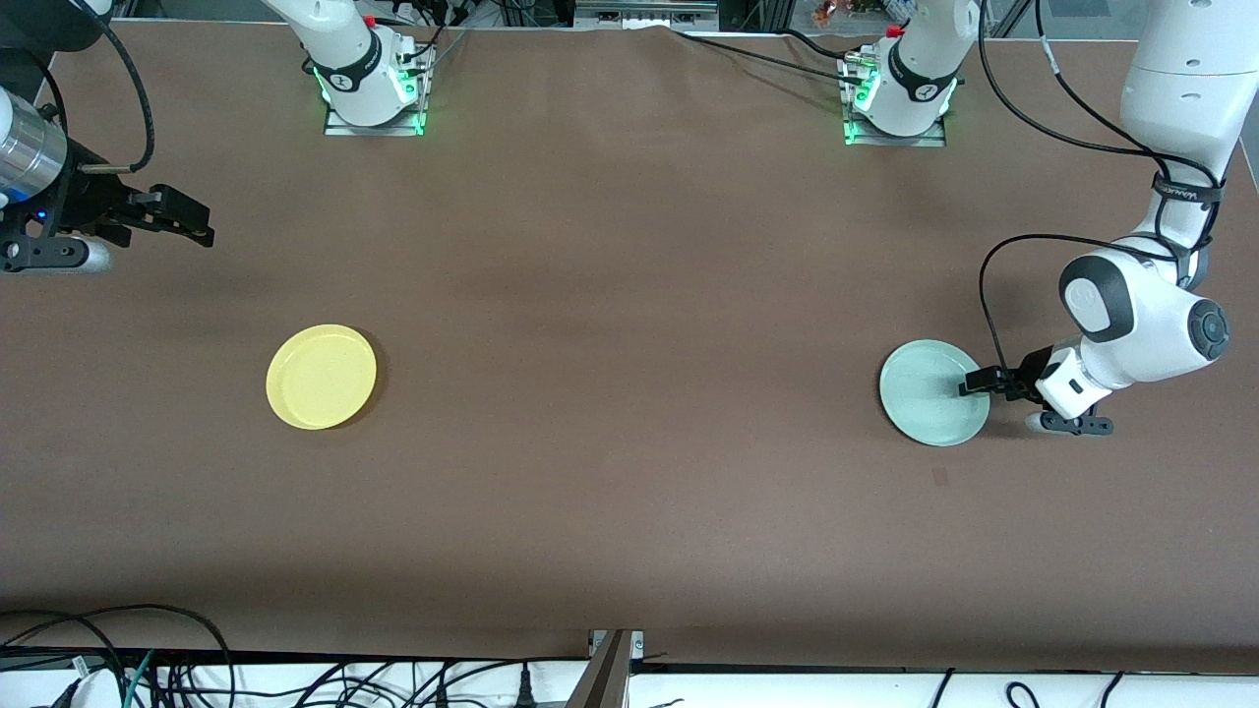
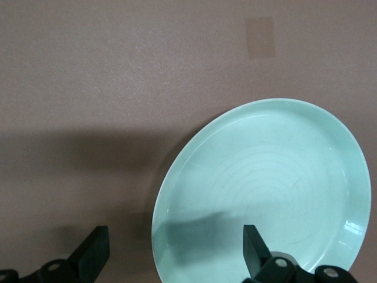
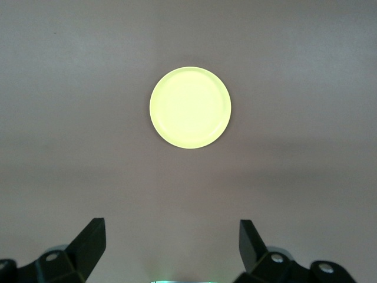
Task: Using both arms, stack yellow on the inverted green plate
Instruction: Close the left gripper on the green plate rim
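The yellow plate (image 1: pixel 321 377) lies flat on the brown table toward the right arm's end, hollow side up; it also shows in the right wrist view (image 3: pixel 189 107). The pale green plate (image 1: pixel 929 393) lies toward the left arm's end, hollow side up in the left wrist view (image 2: pixel 277 188). My left gripper (image 1: pixel 974 383) is low at the plate's edge and open (image 2: pixel 174 236); one finger is over the plate's inside and the other is over bare table, so the rim lies between them. My right gripper (image 1: pixel 197 224) hangs open and empty (image 3: pixel 171 227) above the table, well apart from the yellow plate.
A small darker patch (image 1: pixel 939 477) marks the table nearer the front camera than the green plate; it also shows in the left wrist view (image 2: pixel 260 37). Arm bases (image 1: pixel 372 93) stand along the back edge. Cables (image 1: pixel 148 669) lie off the table's front edge.
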### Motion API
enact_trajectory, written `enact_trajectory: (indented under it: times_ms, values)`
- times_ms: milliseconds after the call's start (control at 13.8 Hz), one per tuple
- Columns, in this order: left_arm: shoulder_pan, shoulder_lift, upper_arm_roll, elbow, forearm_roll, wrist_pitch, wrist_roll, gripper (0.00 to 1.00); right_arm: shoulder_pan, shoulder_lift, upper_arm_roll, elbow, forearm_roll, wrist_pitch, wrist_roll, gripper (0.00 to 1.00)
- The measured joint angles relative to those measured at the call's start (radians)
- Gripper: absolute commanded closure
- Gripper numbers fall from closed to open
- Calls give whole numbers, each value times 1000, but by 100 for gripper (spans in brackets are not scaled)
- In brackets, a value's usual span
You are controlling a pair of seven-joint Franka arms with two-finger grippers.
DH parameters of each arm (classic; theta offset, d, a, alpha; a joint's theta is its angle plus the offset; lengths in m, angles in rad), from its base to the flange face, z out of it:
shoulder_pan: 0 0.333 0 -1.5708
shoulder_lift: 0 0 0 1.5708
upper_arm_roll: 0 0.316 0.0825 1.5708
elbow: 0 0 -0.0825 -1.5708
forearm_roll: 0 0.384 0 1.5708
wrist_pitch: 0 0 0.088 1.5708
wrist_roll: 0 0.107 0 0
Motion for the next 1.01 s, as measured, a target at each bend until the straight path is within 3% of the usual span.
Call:
enact_trajectory:
  times_ms: [217,362,506,1013]
  values:
    - [0,4,0,0,0,1,47,63,0,0,0,0,0,0,0,0]
    - [0,4,0,0,0,1,69,75,0,0,0,0,0,0,0,0]
    - [1,5,1,0,0,1,77,100,0,0,0,0,0,0,0,0]
    - [1,6,0,1,-1,1,82,100,0,0,0,0,0,0,0,0]
